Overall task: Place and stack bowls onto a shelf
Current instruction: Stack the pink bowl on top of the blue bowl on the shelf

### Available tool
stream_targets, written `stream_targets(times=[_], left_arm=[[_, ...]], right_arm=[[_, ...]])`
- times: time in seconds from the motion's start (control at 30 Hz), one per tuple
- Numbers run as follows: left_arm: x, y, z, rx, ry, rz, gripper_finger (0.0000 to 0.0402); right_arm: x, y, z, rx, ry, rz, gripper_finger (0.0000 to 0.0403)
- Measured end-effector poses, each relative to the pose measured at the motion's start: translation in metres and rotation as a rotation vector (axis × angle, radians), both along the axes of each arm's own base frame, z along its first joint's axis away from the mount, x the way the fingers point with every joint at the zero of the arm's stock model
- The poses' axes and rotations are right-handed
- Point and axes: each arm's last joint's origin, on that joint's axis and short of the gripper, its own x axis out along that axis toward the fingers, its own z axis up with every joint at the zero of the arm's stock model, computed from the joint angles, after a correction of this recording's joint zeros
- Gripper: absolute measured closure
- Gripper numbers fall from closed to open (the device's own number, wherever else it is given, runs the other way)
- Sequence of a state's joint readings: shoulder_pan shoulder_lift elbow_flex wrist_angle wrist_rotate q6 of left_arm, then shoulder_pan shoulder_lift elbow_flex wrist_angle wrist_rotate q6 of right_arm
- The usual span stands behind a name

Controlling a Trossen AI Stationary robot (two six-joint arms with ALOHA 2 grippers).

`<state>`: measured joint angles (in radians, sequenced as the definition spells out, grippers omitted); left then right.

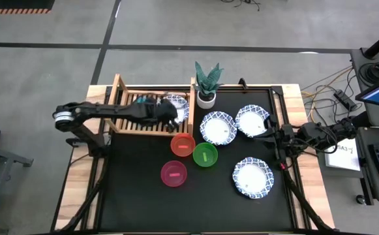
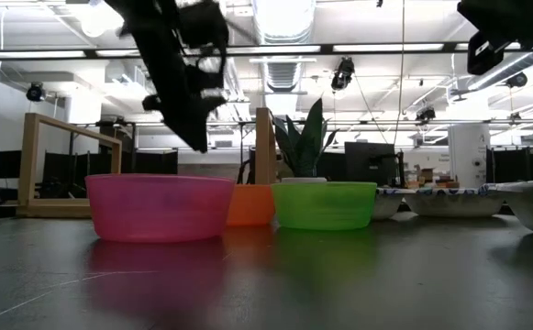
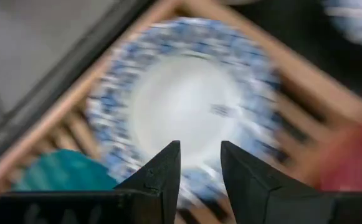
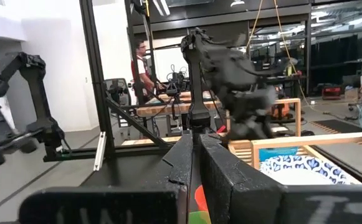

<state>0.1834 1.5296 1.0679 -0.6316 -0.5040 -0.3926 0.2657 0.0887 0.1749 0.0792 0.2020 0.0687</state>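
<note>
A white bowl with a blue patterned rim (image 1: 179, 104) (image 3: 187, 106) lies on the right end of the wooden shelf (image 1: 125, 125). A blue bowl (image 3: 62, 174) sits beside it on the slats, mostly hidden under my left arm in the high view. My left gripper (image 1: 173, 122) (image 3: 200, 146) hovers open just above the white bowl's near rim, pointing slantwise down, with nothing between its fingers. On the black mat stand the red bowl (image 1: 182, 143), the green bowl (image 1: 205, 155) and the magenta bowl (image 1: 173, 173). My right gripper (image 1: 268, 133) (image 4: 196, 140) waits shut at the right.
Three more white patterned bowls (image 1: 218, 128) (image 1: 252, 121) (image 1: 253, 177) lie on the mat's right half. A potted plant (image 1: 207, 85) stands just right of the shelf's far corner post. A person (image 4: 142, 62) stands in the room behind.
</note>
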Motion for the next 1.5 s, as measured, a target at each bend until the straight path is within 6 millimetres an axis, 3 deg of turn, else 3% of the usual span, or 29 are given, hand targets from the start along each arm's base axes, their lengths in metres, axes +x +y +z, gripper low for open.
stream_targets(times=[0.17, 0.33, 0.53, 0.73, 0.93, 1.13, 1.3, 1.5], left_arm=[[-0.009, -0.054, 0.023, -0.189, -0.117, -0.172, 0.0314], [-0.018, -0.107, 0.036, -0.302, -0.24, -0.208, 0.0318], [-0.018, -0.163, 0.035, -0.359, -0.381, -0.229, 0.0318], [-0.001, -0.207, 0.026, -0.435, -0.483, -0.293, 0.0318], [0.024, -0.237, 0.019, -0.454, -0.383, -0.335, 0.0318], [0.044, -0.269, 0.005, -0.349, -0.108, -0.413, 0.0318], [0.057, -0.283, -0.004, -0.247, 0.113, -0.391, 0.0308], [0.07, -0.293, -0.007, -0.161, 0.285, -0.43, 0.0263]], right_arm=[[0.0, 0.0, 0.0, 0.037, -0.002, 0.006, 0.0385], [0.0, 0.0, 0.001, 0.039, -0.006, 0.006, 0.0385], [-0.002, 0.0, 0.008, 0.074, -0.082, 0.018, 0.0385], [-0.004, 0.003, 0.017, 0.067, -0.171, 0.143, 0.0385], [-0.005, 0.003, 0.019, 0.068, -0.194, 0.149, 0.0385], [-0.004, 0.003, 0.021, 0.045, -0.216, 0.141, 0.0385], [-0.005, 0.003, 0.022, 0.008, -0.24, 0.129, 0.0385], [-0.005, 0.003, 0.022, -0.009, -0.242, 0.124, 0.0385]])
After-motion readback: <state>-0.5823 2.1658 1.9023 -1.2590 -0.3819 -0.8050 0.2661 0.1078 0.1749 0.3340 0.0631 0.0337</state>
